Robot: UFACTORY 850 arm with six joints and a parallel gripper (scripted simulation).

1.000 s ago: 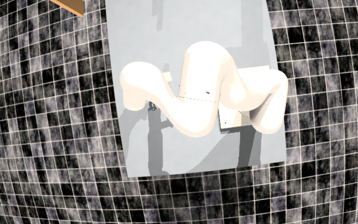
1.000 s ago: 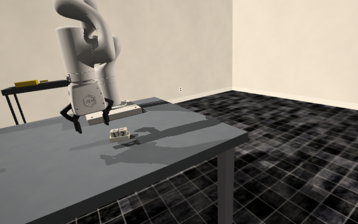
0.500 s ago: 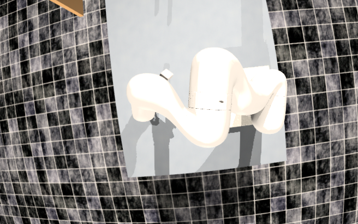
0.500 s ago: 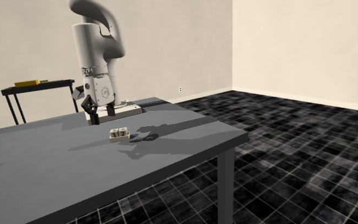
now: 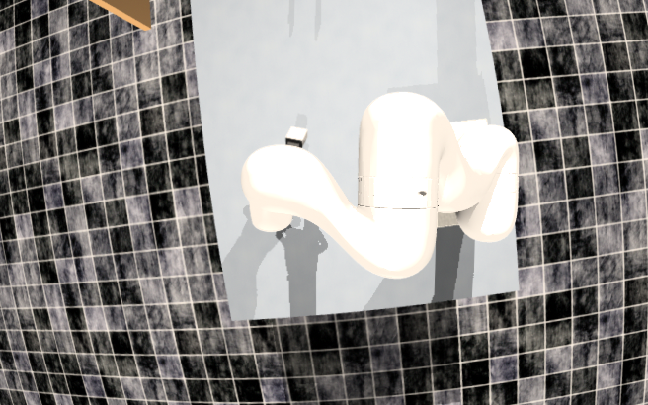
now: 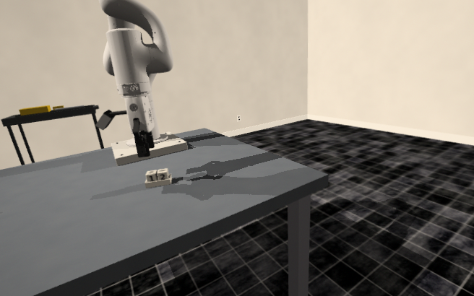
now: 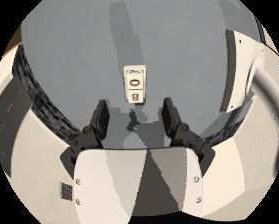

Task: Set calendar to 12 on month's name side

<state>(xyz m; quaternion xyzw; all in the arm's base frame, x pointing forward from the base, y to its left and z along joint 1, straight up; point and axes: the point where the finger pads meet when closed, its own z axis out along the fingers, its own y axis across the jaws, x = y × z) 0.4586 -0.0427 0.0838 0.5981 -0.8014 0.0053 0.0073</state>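
Observation:
The small cream calendar tray [image 6: 157, 180] lies flat on the grey table. Two cubes stand side by side in it; the left cube [image 6: 152, 176] shows 1 and the right cube [image 6: 162, 175] shows 2, both upright in the exterior view. In the overhead view only a corner of the calendar [image 5: 296, 135] shows past the arm. In the wrist view the calendar [image 7: 135, 86] lies beyond my fingertips. My gripper [image 6: 142, 146] hangs above the table behind the calendar, apart from it. Its fingers stand wide apart with nothing between them.
The arm's base plate [image 6: 149, 149] sits on the table behind the gripper. A black side stand [image 6: 49, 121] with a yellow item [image 6: 35, 109] stands by the wall. The table's right edge [image 6: 231, 216] drops to the tiled floor.

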